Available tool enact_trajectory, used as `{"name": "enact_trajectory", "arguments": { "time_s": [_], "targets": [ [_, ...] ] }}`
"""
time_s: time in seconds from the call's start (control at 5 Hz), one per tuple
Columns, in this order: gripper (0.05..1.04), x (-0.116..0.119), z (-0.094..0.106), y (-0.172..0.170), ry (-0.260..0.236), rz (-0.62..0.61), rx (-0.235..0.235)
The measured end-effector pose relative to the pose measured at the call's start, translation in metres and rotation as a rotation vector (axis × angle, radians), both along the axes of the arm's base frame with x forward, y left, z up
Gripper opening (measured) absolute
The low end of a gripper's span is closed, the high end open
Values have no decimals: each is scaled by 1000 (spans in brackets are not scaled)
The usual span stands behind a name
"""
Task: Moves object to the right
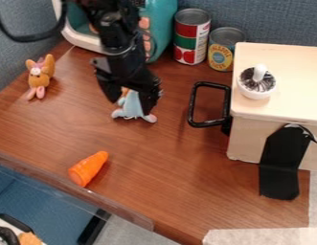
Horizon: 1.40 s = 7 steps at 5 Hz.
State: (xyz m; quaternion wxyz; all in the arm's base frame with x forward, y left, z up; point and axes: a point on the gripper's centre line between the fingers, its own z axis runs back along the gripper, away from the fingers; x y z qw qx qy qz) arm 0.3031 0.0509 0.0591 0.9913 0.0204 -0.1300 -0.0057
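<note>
The black gripper (130, 104) hangs over the upper middle of the wooden table, fingers apart and pointing down. A small plush toy in light blue (131, 106) is on the table between the fingers, its pinkish feet showing below them. The gripper covers most of the toy's head. The right finger overlaps the toy's right side in the view.
An orange carrot (88, 168) lies at lower left, and an orange-brown plush (40, 76) at upper left. Two cans, one red and green (191, 37) and one yellow (222, 53), stand behind. At right is a pale wooden box (285, 72) with a black handle (193, 107).
</note>
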Motion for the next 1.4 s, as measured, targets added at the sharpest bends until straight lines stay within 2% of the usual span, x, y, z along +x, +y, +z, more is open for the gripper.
{"name": "enact_trajectory", "arguments": {
  "time_s": [0.2,0.4,0.6,0.8,1.0,1.2,1.4],
  "targets": [
    [1001,26,-1,8,-43,62,34],
    [1001,38,-14,17,-34,89,68],
    [1001,38,-31,21,1,110,76],
    [944,36,-46,21,30,118,67],
    [658,36,-46,21,30,115,62],
    [426,33,-45,24,32,130,49],
    [323,30,-31,26,13,146,28]
  ]
}}
